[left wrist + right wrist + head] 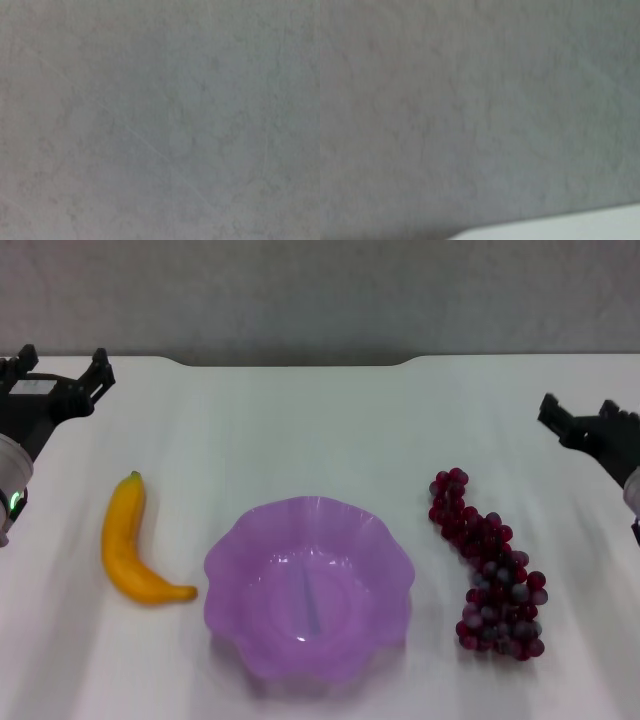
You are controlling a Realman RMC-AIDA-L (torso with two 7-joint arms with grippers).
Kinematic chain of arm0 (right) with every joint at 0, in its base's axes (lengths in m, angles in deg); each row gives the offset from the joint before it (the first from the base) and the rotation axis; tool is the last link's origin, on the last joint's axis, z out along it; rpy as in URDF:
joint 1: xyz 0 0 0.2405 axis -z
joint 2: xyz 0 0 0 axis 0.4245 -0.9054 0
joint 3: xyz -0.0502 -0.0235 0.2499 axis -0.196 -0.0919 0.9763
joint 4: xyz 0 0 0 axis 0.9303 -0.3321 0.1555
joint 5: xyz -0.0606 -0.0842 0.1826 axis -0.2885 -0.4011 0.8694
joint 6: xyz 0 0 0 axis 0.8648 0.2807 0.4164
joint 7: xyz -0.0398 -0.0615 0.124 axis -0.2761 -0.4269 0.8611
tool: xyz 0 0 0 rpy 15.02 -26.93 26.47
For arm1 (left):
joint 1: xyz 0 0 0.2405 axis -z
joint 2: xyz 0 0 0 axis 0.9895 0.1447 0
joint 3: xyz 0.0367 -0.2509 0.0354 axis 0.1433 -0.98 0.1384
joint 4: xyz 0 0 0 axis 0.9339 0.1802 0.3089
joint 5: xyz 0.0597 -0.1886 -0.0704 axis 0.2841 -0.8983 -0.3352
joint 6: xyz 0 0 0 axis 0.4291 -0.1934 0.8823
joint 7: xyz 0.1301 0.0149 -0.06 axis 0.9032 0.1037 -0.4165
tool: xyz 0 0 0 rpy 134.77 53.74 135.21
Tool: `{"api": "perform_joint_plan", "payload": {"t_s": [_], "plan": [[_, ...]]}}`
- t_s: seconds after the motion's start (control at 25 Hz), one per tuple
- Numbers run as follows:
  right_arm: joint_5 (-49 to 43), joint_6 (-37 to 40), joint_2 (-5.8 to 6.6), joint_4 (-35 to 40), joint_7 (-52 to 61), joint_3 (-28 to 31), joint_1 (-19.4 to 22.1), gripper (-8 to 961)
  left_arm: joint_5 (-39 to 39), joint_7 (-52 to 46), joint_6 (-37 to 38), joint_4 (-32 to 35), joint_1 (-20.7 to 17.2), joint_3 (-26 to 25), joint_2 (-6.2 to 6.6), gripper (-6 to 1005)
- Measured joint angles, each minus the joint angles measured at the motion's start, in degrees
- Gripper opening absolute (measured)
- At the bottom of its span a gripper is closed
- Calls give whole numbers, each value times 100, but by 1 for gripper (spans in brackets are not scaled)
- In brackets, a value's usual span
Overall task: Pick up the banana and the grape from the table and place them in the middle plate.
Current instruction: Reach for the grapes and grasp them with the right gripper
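Note:
In the head view a yellow-orange banana (132, 543) lies on the white table (320, 430), left of the translucent purple middle plate (232, 562), which is empty. The dark red grape bunch (490, 570) lies right of the plate. My left gripper (63, 360) is open and empty at the table's far left, well behind the banana. My right gripper (578, 408) is open and empty at the far right edge, behind and to the right of the grapes. Both wrist views show a grey wall.
The table's rear edge has a notch (295, 362) in the middle, with a grey wall behind it. A strip of white table edge (580, 225) shows in the right wrist view.

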Motion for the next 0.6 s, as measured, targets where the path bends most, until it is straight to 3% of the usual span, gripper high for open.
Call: {"api": "perform_joint_plan", "payload": {"t_s": [0.12,0.44,0.6], "plan": [[0,-746,1,283,-391,273,1,863,0,1,0,-2,5,1,-2,881],[-6,-1451,-24,761,-671,52,64,863,0,6,-9,-13,-3,2,-3,882],[32,-1572,-40,1091,-666,-165,309,862,0,7,-14,-13,-27,-2,2,882]]}}
